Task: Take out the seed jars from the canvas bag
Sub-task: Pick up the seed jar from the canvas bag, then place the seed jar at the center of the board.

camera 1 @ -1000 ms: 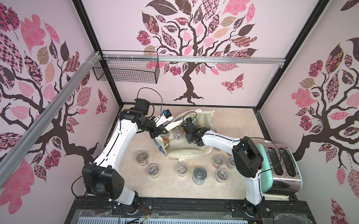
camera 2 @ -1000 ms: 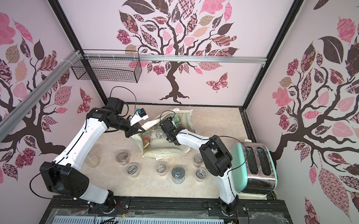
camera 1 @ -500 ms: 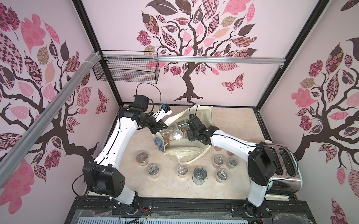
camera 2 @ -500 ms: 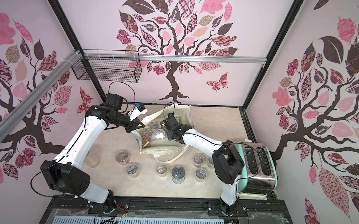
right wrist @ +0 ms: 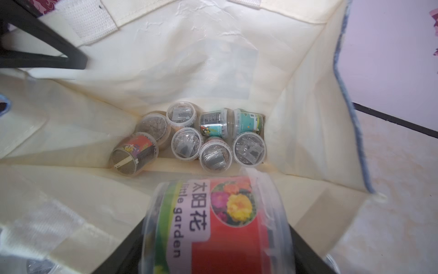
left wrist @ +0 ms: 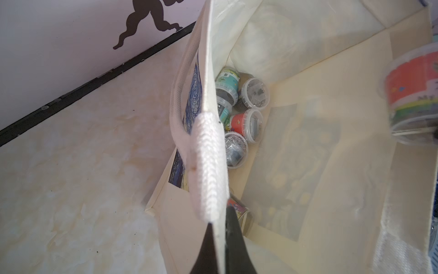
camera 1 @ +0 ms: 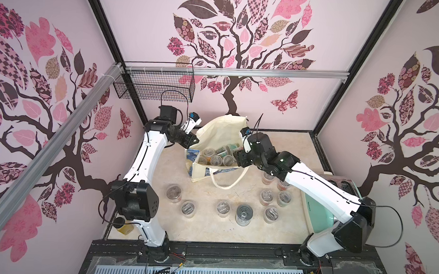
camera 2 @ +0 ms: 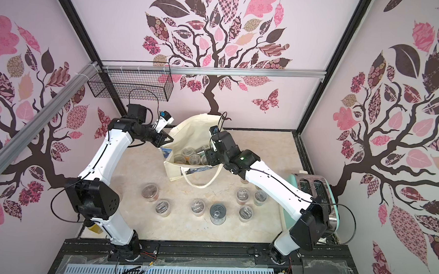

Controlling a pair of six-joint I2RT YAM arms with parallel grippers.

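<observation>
The canvas bag (camera 1: 221,132) (camera 2: 188,131) stands open at the back of the table. My left gripper (left wrist: 221,213) (camera 1: 194,141) is shut on the bag's rim where the white handle (left wrist: 206,166) is sewn, holding that side up. Inside the bag's mouth, near its right side, my right gripper (right wrist: 218,227) (camera 1: 238,156) is shut on a seed jar (right wrist: 220,225) (left wrist: 412,95) with a red flower label, held above the bag's bottom. Several more seed jars (right wrist: 187,144) (camera 1: 216,159) lie on the bottom. Others (camera 1: 174,193) (camera 2: 244,196) stand on the table in front.
A tin can (camera 1: 243,215) stands among the front jars. A mint toaster (camera 1: 321,218) sits at the right edge under the right arm. A wire basket (camera 1: 154,86) hangs on the back left wall. A yellow jar (camera 1: 124,227) sits by the left arm's base.
The right arm has drawn back to the right and up with the jar. The left gripper has moved the bag's rim toward the back wall, and the bag now stands taller and wider open.
</observation>
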